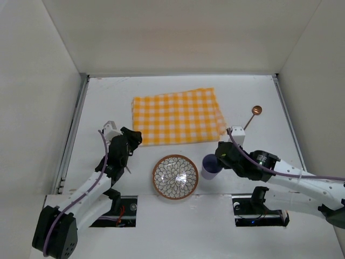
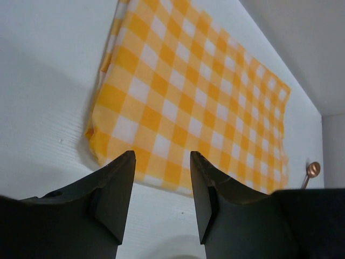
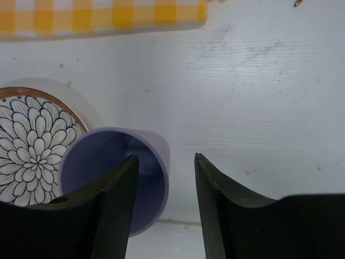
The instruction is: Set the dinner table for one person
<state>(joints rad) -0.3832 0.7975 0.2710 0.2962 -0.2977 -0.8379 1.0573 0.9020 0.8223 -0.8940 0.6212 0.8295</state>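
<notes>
On the white dinner table (image 1: 259, 91) a folded yellow-and-white checked cloth (image 1: 178, 116) lies at the centre back. A flower-patterned bowl (image 1: 175, 177) with a brown rim stands near the front, and a purple cup (image 1: 210, 167) stands upright just right of it. My right gripper (image 3: 164, 157) is open and straddles the cup's (image 3: 97, 156) right wall, with one finger inside the cup and the other outside. My left gripper (image 2: 161, 156) is open and empty, just short of the cloth's (image 2: 194, 97) near left edge.
A small copper spoon (image 1: 253, 116) lies to the right of the cloth, also seen in the left wrist view (image 2: 311, 170). Pale walls enclose the table on the left, back and right. The bowl (image 3: 27, 145) almost touches the cup.
</notes>
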